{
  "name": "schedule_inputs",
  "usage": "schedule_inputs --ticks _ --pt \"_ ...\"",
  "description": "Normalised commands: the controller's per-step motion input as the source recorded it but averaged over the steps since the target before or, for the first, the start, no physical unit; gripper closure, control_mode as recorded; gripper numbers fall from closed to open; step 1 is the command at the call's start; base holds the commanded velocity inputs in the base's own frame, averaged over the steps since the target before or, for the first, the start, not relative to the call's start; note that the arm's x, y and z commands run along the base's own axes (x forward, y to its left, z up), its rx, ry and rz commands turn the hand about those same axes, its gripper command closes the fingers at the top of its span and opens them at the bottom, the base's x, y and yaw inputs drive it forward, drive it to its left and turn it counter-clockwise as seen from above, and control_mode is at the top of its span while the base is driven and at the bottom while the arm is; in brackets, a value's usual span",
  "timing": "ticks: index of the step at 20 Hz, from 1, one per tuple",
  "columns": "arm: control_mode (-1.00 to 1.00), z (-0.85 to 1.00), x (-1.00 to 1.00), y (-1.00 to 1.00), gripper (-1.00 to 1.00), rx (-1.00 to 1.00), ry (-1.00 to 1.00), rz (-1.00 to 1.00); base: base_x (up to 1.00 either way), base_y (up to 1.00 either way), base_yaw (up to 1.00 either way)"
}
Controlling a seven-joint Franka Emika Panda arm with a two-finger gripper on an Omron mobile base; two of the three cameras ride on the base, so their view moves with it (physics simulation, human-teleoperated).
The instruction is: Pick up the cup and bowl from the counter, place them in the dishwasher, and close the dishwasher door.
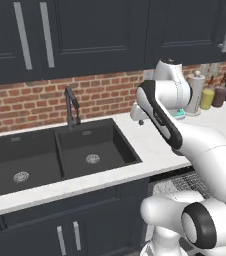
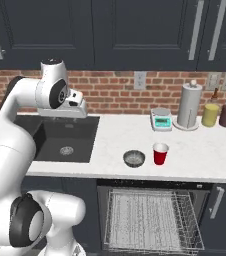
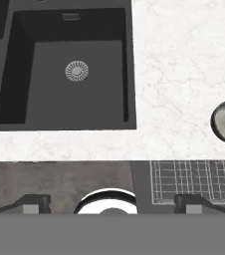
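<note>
The claw (image 3: 112, 203) hangs high above the table (image 2: 120, 137), its two dark fingertips (image 3: 32, 203) spread wide apart with nothing between them. From the right base camera it sits at the end of the bent arm, over the right basin of the black sink (image 2: 65, 140). Looking down along it, the sink's right basin and its round drain (image 3: 77, 70) lie below, with white marbled stone to their right.

The bowl (image 2: 134, 158) is small, shallow and round, grey metal outside with a pale speckled inside; it rests on the table near the front edge, well right of the sink. Just beside it on its right stands the cup (image 2: 160, 153), a small red tumbler with a whitish rim, upright and not touching the bowl.

Below them the dishwasher (image 2: 150, 187) is open, its grey wire rack (image 2: 152, 220) pulled out. Further back on the table stand a white scale (image 2: 161, 120), a tall pale cylinder (image 2: 188, 106) and two bottles (image 2: 219, 114).
</note>
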Motion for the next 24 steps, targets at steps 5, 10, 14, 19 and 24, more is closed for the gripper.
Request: schedule_inputs --ticks 5,10,14,19,24 --pt "1.0 0.0 0.0 0.0 -1.0 0.0 0.0 0.0 -0.14 0.04 -0.4" --pt "1.0 0.0 0.0 0.0 -1.0 0.0 0.0 0.0 -0.12 0.05 -0.43" --pt "1.0 0.0 0.0 0.0 -1.0 0.0 0.0 0.0 -0.09 0.02 -0.42" --pt "1.0 0.0 0.0 0.0 -1.0 0.0 0.0 0.0 -0.04 0.03 -0.45" --pt "1.0 0.0 0.0 0.0 -1.0 0.0 0.0 0.0 -0.02 0.03 -0.43"
